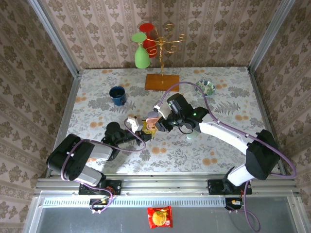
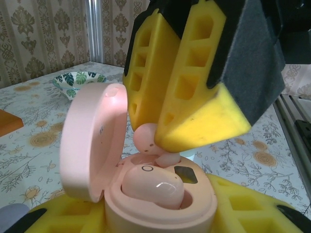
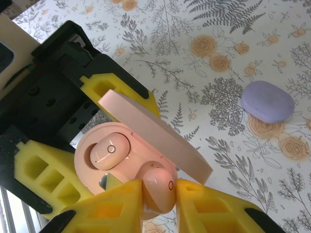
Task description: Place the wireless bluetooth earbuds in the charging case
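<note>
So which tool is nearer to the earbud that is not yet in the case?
Right. The right tool grips that earbud; the left tool holds the open case just below it.

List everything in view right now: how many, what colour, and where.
charging case: one, pink, lid open, in the left gripper
seated earbud: one, pink, inside the charging case
held earbud: one, pink, in the right gripper, above the case
second case: one, lilac, closed, on the table at the centre, just behind the charging case
cup: one, dark blue, far left
bowl: one, green leaf pattern, far right
stand: one, gold wire, wooden base, far centre
green glass, red glass: one each, hanging on the stand
snack packet: one, red, below the near rail
table: one, floral cloth
left gripper: one, yellow fingers, shut on the charging case
right gripper: one, yellow fingers, shut on the held earbud
</note>
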Robot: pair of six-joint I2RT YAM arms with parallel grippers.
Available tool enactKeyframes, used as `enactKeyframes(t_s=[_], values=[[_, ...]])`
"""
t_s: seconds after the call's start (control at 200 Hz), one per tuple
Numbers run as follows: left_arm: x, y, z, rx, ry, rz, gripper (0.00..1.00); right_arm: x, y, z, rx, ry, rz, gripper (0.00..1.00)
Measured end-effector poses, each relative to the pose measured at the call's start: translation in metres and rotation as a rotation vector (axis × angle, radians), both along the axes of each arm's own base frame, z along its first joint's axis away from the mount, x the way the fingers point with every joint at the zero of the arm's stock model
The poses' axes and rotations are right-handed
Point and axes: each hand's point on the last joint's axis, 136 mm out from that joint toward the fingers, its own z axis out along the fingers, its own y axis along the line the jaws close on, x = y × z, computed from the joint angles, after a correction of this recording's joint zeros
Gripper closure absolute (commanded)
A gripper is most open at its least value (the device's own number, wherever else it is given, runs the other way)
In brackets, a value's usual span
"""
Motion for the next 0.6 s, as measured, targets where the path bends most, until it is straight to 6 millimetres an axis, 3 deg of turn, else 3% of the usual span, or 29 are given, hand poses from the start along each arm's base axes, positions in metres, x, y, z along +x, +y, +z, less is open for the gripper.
enactKeyframes(t_s=[0.12, 0.45, 0.6], values=[[0.0, 0.0, 0.0, -0.001, 0.01, -0.001, 0.59, -0.001, 0.001, -0.002, 0.007, 0.003, 0.006, 0.73], [0.001, -0.001, 0.002, -0.007, 0.01, 0.005, 0.59, -0.003, -0.002, 0.001, 0.015, -0.003, -0.006, 0.46], [0.001, -0.001, 0.002, -0.006, 0.009, 0.004, 0.58, -0.008, -0.013, 0.017, 0.064, -0.023, -0.038, 0.36]])
